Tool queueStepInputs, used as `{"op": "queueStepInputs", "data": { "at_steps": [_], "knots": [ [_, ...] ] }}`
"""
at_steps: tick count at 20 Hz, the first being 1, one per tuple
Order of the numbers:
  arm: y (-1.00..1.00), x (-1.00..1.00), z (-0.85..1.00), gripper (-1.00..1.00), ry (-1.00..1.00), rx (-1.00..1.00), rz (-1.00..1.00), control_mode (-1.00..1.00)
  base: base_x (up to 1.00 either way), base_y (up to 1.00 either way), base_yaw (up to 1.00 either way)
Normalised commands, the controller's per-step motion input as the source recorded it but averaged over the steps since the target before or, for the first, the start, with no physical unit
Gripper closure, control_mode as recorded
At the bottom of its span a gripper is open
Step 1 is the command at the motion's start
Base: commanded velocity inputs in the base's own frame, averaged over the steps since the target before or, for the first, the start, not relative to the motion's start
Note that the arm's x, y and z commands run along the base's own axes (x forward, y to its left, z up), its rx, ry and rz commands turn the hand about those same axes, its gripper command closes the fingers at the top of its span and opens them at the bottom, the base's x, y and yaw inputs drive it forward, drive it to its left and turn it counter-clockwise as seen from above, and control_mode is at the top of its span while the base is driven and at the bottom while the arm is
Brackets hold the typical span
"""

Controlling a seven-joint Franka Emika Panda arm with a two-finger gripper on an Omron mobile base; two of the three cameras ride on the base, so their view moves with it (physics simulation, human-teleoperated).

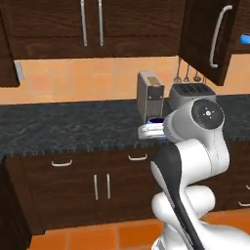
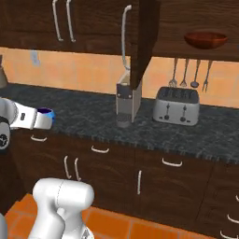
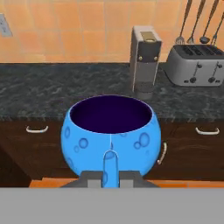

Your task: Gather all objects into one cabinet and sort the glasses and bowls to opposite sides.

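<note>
A squat bright-blue round vessel (image 3: pixel 111 131) with a dark inside hangs in the air in front of the counter, and my gripper (image 3: pixel 111 173) is shut on its near handle. From the left base view the vessel (image 1: pixel 156 120) peeks out beside my hand, over the counter's front edge. It shows as a blue tip (image 2: pixel 47 112) at the end of my hand in the right base view. The reddish-brown bowl (image 2: pixel 205 39) sits on the shelf of the open upper cabinet (image 2: pixel 186 52), up and to the right. A second blue vessel (image 1: pixel 244 38) shows inside that cabinet.
The cabinet door (image 2: pixel 140 42) stands swung open towards me above a grey coffee machine (image 3: pixel 145 57). A toaster (image 3: pixel 194 65) sits to its right on the dark speckled counter (image 3: pixel 52 92), with utensils (image 2: pixel 189 72) hanging behind. Drawers and doors lie below.
</note>
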Motion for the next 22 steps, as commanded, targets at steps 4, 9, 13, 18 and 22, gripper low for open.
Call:
{"op": "queueStepInputs", "data": {
  "at_steps": [4,9,13,18,22],
  "knots": [
    [0.00,0.00,0.00,1.00,0.00,0.00,0.00,1.00,0.02,-0.99,-0.35],
    [0.00,0.00,0.00,1.00,0.00,0.00,0.00,1.00,0.06,-1.00,-0.17],
    [0.00,0.00,0.00,1.00,0.00,0.00,0.00,1.00,0.24,-1.00,0.04],
    [0.00,0.00,0.00,1.00,0.00,0.00,0.00,1.00,0.57,-0.85,0.14],
    [0.00,0.00,0.00,1.00,0.00,0.00,0.00,1.00,0.71,-0.49,0.12]
  ]
}}
